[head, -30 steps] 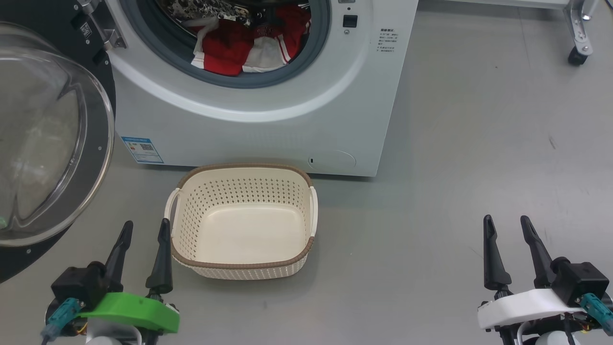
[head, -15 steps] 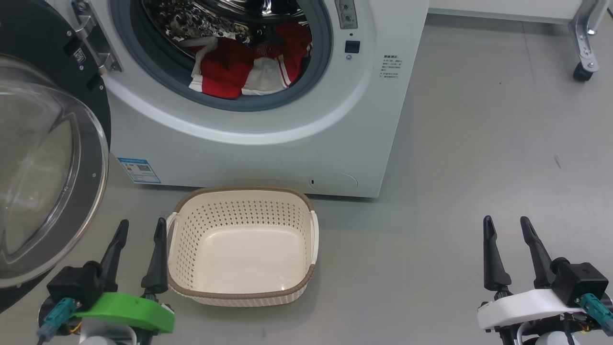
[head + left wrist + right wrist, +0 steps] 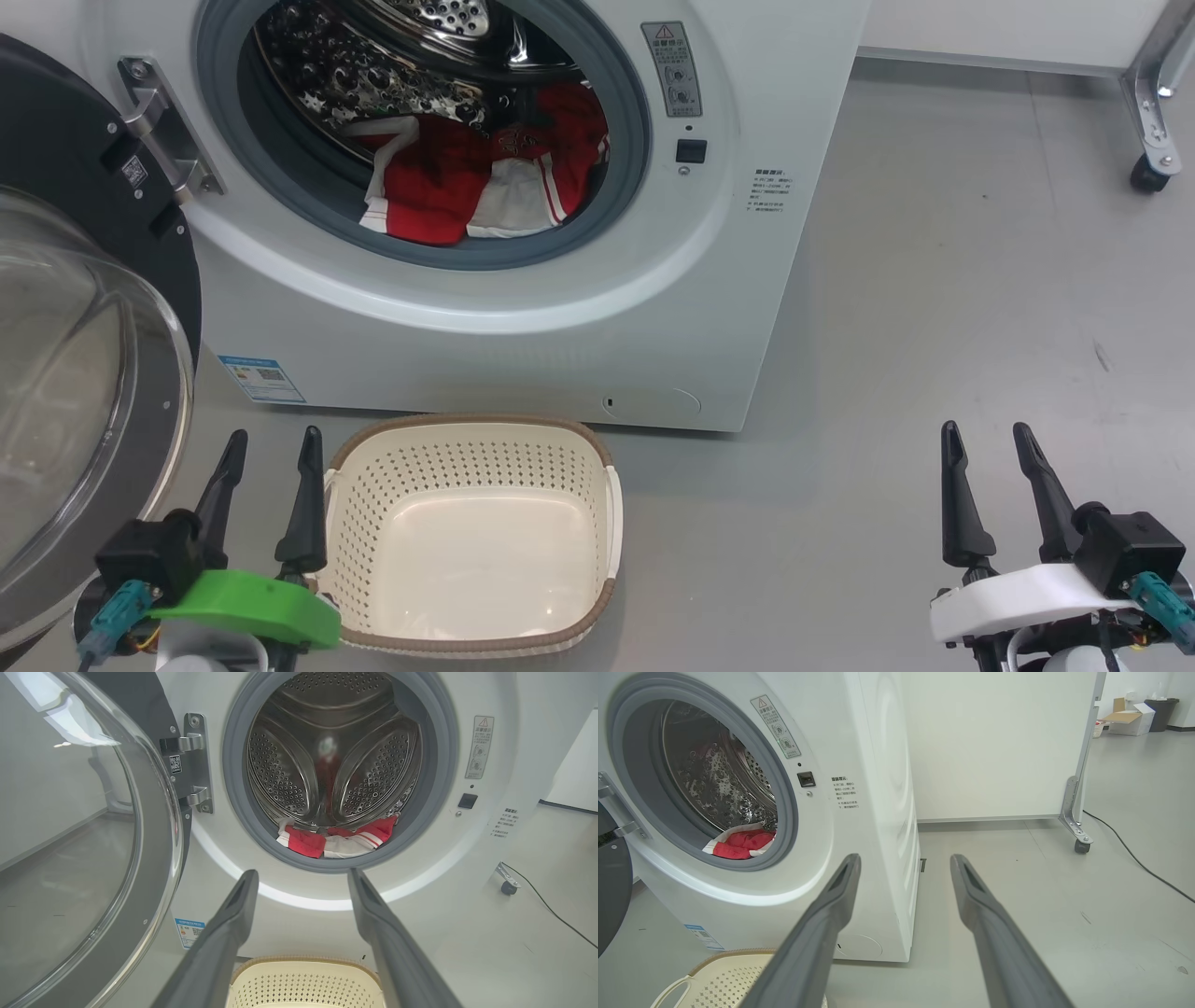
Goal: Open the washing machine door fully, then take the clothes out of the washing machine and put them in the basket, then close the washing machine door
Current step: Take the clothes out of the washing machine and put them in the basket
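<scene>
The white washing machine (image 3: 579, 345) stands ahead, its door (image 3: 65, 392) swung wide open to the left, glass bowl bulging toward me. Red clothes (image 3: 448, 182) with white trim lie at the front of the steel drum, also visible as clothes (image 3: 336, 840) and clothes (image 3: 742, 843). The cream basket (image 3: 611, 513) sits empty on the floor before the machine. My left gripper (image 3: 269, 446) is open beside the basket's left rim, holding nothing. My right gripper (image 3: 988, 439) is open over bare floor to the right.
A white wall panel on a metal foot with a caster (image 3: 1146, 173) stands right of the machine. A black cable (image 3: 1139, 861) runs across the floor there. Grey floor (image 3: 934, 308) stretches to the right of the machine.
I have moved forward: machine, drum and basket sit lower in the picture and more of the drum shows. Both grippers stay open and have moved forward with me.
</scene>
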Available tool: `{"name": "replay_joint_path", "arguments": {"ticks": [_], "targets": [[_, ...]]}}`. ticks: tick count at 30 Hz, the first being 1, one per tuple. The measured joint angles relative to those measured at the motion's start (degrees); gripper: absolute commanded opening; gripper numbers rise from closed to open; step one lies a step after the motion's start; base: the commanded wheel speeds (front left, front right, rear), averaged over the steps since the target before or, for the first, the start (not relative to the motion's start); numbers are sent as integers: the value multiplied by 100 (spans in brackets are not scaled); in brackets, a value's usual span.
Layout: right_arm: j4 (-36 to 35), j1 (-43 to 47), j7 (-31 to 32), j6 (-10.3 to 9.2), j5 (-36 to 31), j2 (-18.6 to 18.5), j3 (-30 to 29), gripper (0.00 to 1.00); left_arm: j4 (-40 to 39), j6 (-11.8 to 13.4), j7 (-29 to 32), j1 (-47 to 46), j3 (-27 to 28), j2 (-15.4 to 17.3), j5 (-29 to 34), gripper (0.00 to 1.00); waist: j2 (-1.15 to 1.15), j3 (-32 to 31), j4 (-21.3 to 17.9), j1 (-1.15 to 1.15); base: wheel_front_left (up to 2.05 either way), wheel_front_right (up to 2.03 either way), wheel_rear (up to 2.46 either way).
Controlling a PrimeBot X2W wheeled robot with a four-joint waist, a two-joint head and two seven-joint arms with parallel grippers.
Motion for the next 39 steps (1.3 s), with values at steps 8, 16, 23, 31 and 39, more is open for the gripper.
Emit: {"name": "replay_joint_path", "arguments": {"ticks": [8,16,23,31,39], "targets": [[9,0,0,0,1,14,-1,100,-1,0,0,0,-59,-3,35,100,0,-16,-7,0,57,-57,0],[13,0,0,1,1,19,-2,100,-4,-9,0,0,-167,-5,47,100,0,-15,-9,0,25,-25,0],[24,0,0,3,1,19,-2,100,-7,-30,0,1,-210,-5,48,100,0,-13,-10,0,1,-1,0],[25,0,0,5,1,19,2,100,-4,-34,-1,1,-243,-4,51,100,0,-23,-19,0,0,0,0],[33,0,0,7,1,19,13,100,-2,-34,-1,2,-252,0,101,100,0,-29,-40,0,0,0,0]]}}
